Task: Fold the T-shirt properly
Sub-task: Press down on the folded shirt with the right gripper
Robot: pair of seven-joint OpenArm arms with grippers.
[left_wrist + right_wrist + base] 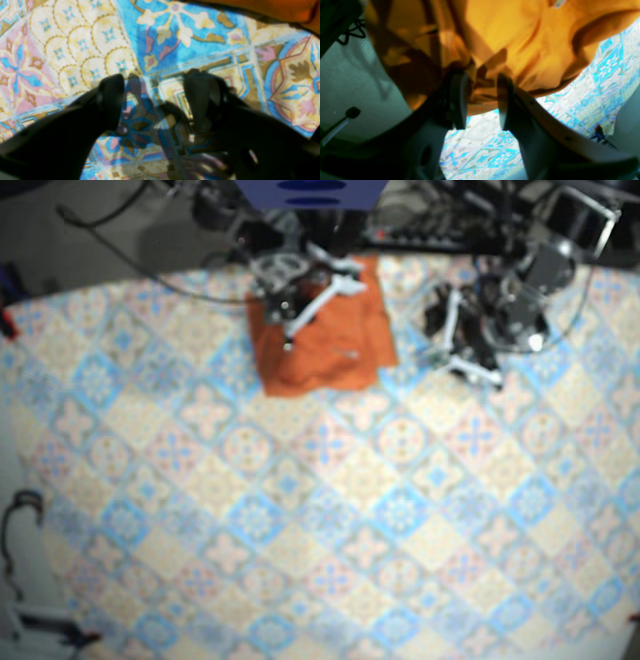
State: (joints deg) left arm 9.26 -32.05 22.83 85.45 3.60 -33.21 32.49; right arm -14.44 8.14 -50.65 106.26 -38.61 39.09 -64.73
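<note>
The folded orange cotton T-shirt (320, 345) lies at the far edge of the blue-and-cream patterned tablecloth (300, 510). The right gripper (481, 76) sits over it, jaws partway apart with bunched fabric between them; whether they pinch it I cannot tell. The left gripper (155, 77) hangs beside the shirt, spread wide and empty.

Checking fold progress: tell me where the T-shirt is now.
In the base view the orange T-shirt lies at the top centre of the patterned tablecloth, under the right gripper; the left gripper is apart, on that view's right.
</note>
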